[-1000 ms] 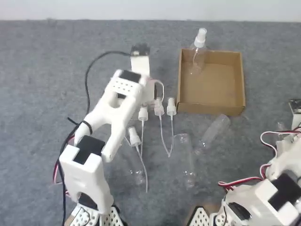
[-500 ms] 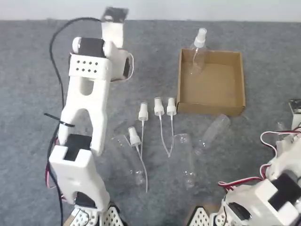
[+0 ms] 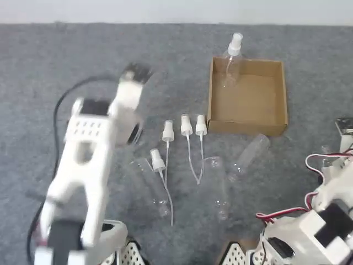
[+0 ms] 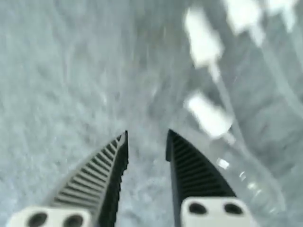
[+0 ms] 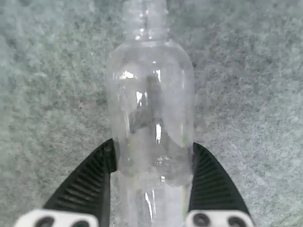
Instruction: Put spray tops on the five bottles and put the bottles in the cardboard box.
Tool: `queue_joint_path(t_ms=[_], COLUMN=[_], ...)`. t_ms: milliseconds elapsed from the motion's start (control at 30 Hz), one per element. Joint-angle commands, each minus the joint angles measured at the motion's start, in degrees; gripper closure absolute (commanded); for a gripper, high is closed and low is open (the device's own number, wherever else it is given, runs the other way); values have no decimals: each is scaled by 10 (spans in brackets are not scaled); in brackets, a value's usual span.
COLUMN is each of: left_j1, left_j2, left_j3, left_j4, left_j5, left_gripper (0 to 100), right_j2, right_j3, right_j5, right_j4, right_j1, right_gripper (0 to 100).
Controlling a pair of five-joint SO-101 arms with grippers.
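Note:
My left gripper [image 4: 146, 137] is open over the grey carpet, with nothing between its fingers. Two white spray tops [image 4: 203, 40] [image 4: 208, 113] and a clear bottle [image 4: 246, 175] lie just beside it. From above, the left arm [image 3: 94, 143] is blurred, left of several spray tops [image 3: 186, 125]. Three capless bottles lie on the carpet [image 3: 151, 185] [image 3: 218, 185] [image 3: 251, 152]. A bottle with a spray top [image 3: 234, 55] leans in the cardboard box [image 3: 248, 124]. My right gripper [image 5: 152, 147] is shut on another clear bottle [image 5: 151, 109], holding it near its base over the carpet.
The right arm [image 3: 331, 210] is at the table's right edge, with red and white cables beside it. A black cable [image 3: 60, 105] trails from the left arm. The long dip tubes [image 3: 193, 160] of the spray tops stretch towards the lying bottles.
The left arm lifted off the spray tops, swung back and left, and has now come nearer, left of the tops. The right arm has not moved.

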Motion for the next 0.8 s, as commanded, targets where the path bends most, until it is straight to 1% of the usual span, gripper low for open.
queue_joint_path(t_ms=[0, 67, 133, 200, 300, 333, 433, 600, 767], left_j1=[-42, -58, -62, -56, -35, -25, 11, 68, 80], left_j2=[-164, -192, -199, -199, -199, -199, -199, -199, -199], left_j3=[170, 220, 257, 283, 315, 326, 347, 344, 322], left_j4=[-32, -33, -34, -40, -79, -93, -140, -178, -191], left_j5=[-84, -123, -147, -151, -149, -143, -98, -41, -18], left_gripper=[863, 863, 863, 863, 863, 863, 863, 863, 863], right_j2=[-10, -11, -11, -11, -11, -11, -11, -11, -11], right_j3=[-30, -30, -30, -30, -30, -30, -32, -33, -33], right_j5=[8, 8, 7, 6, 5, 6, 8, 8, 8], right_j4=[8, 8, 8, 9, 11, 17, 33, 33, 33], right_j1=[5, 3, 3, 3, 3, 4, 4, 6, 6], right_gripper=[920, 920, 920, 920, 920, 920, 920, 920, 920])
